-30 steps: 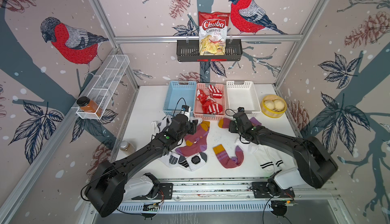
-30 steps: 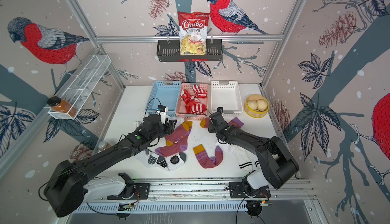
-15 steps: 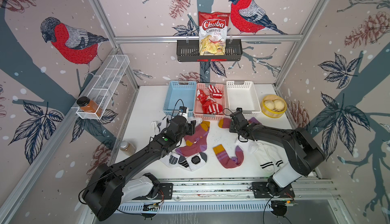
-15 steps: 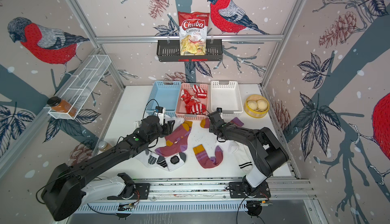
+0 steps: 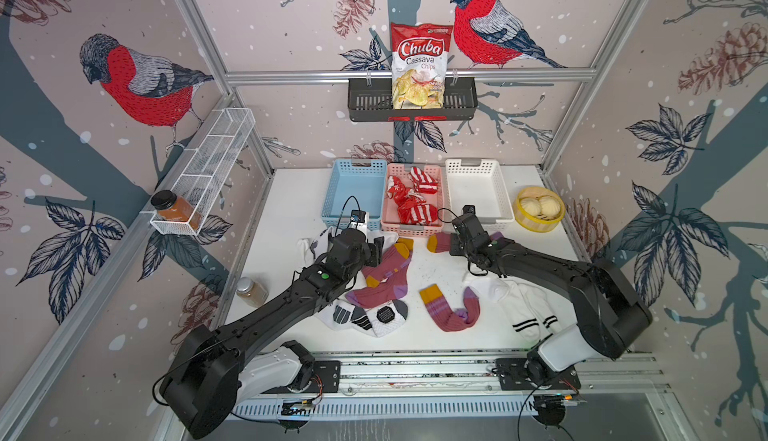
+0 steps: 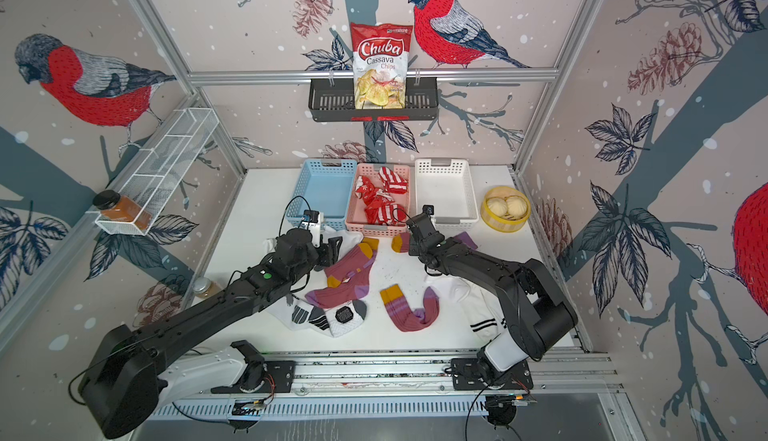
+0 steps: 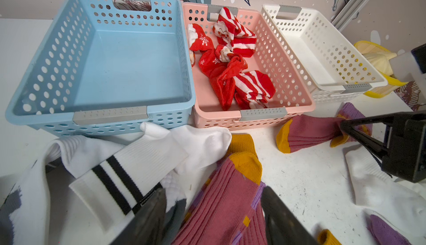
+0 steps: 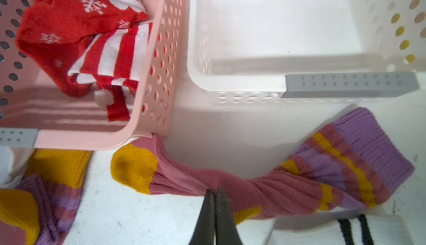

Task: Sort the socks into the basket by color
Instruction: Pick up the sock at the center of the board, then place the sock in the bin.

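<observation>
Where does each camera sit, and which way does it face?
Top views: high above the bases, looking down at the table; left arm and right arm whole.
Left wrist: low, facing the pink basket; open left gripper and right gripper show.
Right wrist: close above the maroon sock, looking down; its shut gripper pinches it.
Shared: both wrist views show that sock and basket.

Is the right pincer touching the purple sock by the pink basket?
Touching. The right wrist view shows the shut right pincer pinching the maroon-purple sock, fabric bunched at its tips.
</observation>
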You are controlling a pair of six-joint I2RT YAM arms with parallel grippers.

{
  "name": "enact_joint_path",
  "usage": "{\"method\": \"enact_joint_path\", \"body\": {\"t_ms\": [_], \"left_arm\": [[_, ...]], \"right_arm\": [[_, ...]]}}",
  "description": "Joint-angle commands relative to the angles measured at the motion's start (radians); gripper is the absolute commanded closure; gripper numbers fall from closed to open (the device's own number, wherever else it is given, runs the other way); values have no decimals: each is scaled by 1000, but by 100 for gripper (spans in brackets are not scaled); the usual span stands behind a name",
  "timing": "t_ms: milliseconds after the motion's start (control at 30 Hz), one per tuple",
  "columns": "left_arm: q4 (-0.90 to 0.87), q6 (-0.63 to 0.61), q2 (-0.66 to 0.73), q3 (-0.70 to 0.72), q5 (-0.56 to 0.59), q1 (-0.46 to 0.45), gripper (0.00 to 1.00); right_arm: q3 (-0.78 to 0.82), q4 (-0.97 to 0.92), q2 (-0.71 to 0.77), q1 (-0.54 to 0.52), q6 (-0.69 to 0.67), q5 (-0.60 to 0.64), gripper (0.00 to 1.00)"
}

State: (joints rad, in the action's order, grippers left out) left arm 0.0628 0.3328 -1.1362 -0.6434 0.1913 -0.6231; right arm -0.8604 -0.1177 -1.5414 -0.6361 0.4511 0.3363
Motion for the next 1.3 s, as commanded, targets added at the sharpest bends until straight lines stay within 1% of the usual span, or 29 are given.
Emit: {"method": "enact_joint_path", "body": {"t_ms": [0, 300, 567, 1067, 1267], "left_arm": [[6, 3, 4, 1, 17, 4, 34], [-21, 7, 30, 5, 40, 17, 34], [-27, 4, 69, 25, 46, 29, 33], [-29, 13, 115, 52, 49, 56, 31], [-28, 13, 115, 58, 54, 61, 31]], "right_arm": [[-25, -40, 18, -18, -11, 31, 100], [-125, -99, 74, -70, -47, 32, 100], [-291, -134, 45, -103, -90, -16, 100], [-696, -140, -174, -151, -164, -124, 100], [-963, -169, -331, -151, -194, -211, 100]]}}
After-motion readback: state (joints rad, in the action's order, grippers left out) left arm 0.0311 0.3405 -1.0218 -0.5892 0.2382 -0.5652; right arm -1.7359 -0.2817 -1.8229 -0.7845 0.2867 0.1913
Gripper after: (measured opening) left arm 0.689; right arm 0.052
